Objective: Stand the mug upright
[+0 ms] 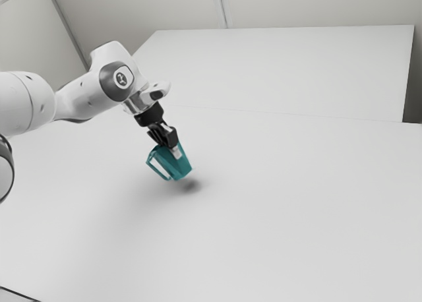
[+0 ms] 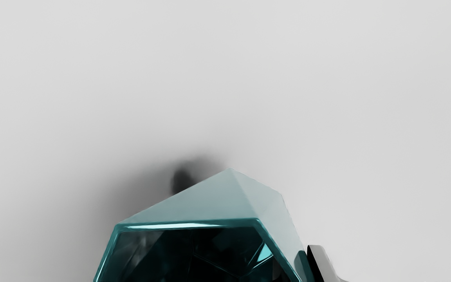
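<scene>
Teal mug [image 2: 202, 203] tilts above the table [image 1: 283, 210], held by the gripper [image 1: 171, 150], likely to let its base land flat.

glossy teal mug [image 2: 194, 205] with smooth outer faces, shiny rim [image 2: 190, 224] catching bright highlights, smooth matt pale table [image 2: 225, 78], smooth, plastic-looking white arm [image 1: 82, 96] with soft sheen

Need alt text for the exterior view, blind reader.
A teal mug, tilted, is held by the black pincer above a pale table, its dark shadow beneath. The white arm reaches in from the exterior view's left.
</scene>
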### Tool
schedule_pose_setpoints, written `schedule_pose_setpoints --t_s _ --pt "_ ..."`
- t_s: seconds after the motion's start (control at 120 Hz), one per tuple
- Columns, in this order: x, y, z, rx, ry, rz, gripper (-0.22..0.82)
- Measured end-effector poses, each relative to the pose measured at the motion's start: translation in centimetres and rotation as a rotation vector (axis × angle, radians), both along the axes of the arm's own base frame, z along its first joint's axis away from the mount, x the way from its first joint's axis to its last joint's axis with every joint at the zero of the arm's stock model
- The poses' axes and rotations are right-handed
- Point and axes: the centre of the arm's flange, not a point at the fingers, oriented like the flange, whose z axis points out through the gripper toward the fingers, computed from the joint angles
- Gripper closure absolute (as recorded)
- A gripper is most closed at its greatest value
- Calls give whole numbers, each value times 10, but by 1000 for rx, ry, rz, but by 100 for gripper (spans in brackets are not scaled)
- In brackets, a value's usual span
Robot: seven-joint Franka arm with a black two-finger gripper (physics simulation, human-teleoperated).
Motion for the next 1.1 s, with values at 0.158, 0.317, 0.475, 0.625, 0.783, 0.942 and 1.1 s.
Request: schedule_pose_setpoints --t_s 0.158,0.317,0.475,0.625,0.783,0.942,1.1 --pt "-5 3 0 118 42 7 78" --pt "-6 6 -3 233 69 24 78" --pt "-6 -6 -4 321 66 33 78" --pt "-3 -13 -8 374 45 66 78" --pt "-3 -16 -19 414 30 110 78" --pt "-3 -23 -29 426 16 156 78" --pt "-1 -29 -36 438 12 197 78"
